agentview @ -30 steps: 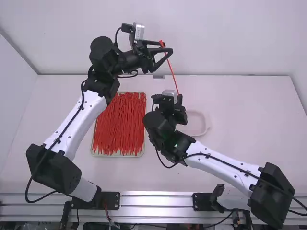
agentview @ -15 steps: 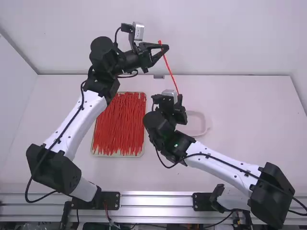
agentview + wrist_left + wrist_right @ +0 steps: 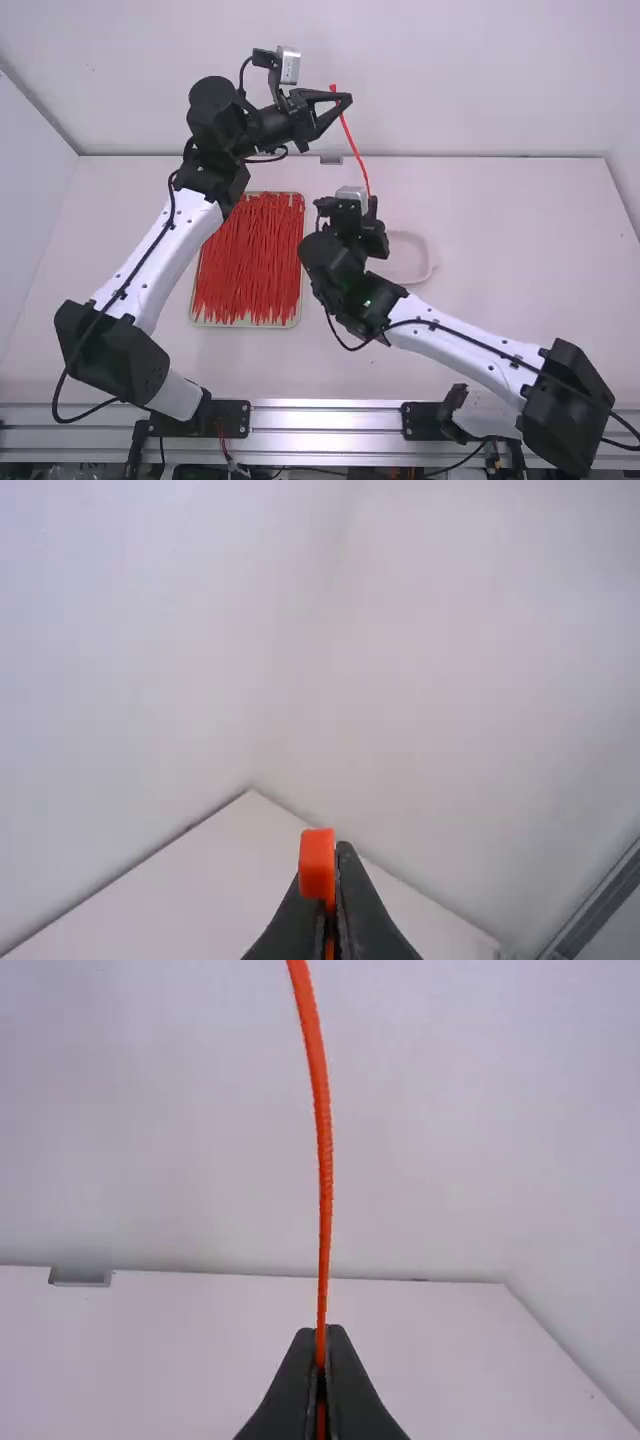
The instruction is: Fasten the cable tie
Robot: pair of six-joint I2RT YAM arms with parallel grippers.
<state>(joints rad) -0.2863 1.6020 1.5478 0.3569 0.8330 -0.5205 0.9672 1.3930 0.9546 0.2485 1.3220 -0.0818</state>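
Now both grippers hold one tie (image 3: 352, 145) in air, above table. Left gripper (image 3: 340, 99) pressed together on head end. Orange head (image 3: 317, 863) sticks out just past its fingertips, probably just from where it was gripped in handover. Right gripper (image 3: 370, 203) sits lower, pinching tail end. Strap (image 3: 322, 1160) rises nearly straight from between its fingers up toward left gripper. Judgement: each end is gripped so tie can be handed over from right gripper to left. Loop not yet made. Tray (image 3: 245, 325) of spare ties lies on table just beside right gripper.
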